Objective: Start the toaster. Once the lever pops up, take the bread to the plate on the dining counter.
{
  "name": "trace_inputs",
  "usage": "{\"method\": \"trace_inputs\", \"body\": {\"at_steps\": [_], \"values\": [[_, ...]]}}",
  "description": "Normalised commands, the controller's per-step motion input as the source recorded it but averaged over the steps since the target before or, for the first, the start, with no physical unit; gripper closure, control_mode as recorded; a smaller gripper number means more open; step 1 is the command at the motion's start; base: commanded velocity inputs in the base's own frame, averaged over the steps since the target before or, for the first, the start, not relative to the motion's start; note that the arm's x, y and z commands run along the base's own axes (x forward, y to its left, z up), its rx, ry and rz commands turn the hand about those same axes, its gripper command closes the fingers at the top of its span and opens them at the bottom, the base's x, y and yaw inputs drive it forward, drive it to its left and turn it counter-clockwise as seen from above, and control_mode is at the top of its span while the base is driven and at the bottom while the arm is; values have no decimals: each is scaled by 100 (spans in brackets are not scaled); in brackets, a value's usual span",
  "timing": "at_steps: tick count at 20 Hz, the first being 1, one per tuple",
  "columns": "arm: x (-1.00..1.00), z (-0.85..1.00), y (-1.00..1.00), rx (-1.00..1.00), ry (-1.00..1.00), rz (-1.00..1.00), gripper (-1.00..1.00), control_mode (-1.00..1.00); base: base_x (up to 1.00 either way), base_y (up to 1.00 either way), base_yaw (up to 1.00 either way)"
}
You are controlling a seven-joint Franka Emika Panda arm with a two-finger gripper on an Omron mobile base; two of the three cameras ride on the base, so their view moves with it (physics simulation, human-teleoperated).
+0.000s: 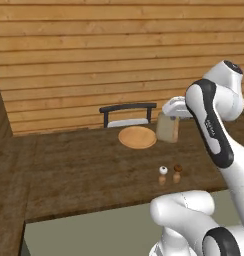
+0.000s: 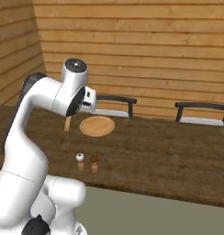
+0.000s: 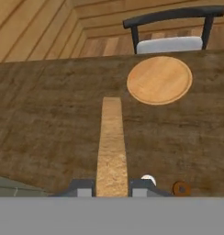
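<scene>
Nearest to us the counter (image 1: 79,170) shows a plain pale front under a long dark brown wood-grain top with a straight near edge. Just inside that edge stand two small shakers, one white-capped (image 1: 163,173) and one brown-capped (image 1: 177,171), side by side and close together.

Above the boards, our end effector (image 3: 112,187) is clamped on the bread (image 3: 111,147), its two dark tips pressed on either side of the slice. In the hand view we see the slice edge-on, a narrow, grainy tan strip running away from the tips. From the left base view it hangs upright as a square of light tan with a paler middle, held over the counter just right of the plate (image 1: 137,137) and apart from it.

The plate is flat, round and pale wood in colour, lying on the counter toward its far edge. The wood around it is bare on the left and the near side, with wide open boards between it and the shakers.

Beyond the far edge a black-backed chair (image 1: 127,115) with a pale grey seat stands behind the plate, and a second chair (image 2: 201,112) stands further right. A wall of horizontal light wooden planks (image 1: 94,50) closes the scene.
</scene>
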Motion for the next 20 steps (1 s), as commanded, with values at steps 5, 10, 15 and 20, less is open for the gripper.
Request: {"method": "trace_inputs", "body": {"at_steps": [5,10,15,20], "values": [[100,-57,0,15,8,15,100,-100,0,0,0],[93,-50,0,6,0,3,100,-100,0,0,0],[65,-30,0,3,-4,0,100,-100,0,0,0],[63,-39,-2,6,0,0,100,-100,0,0,0]]}}
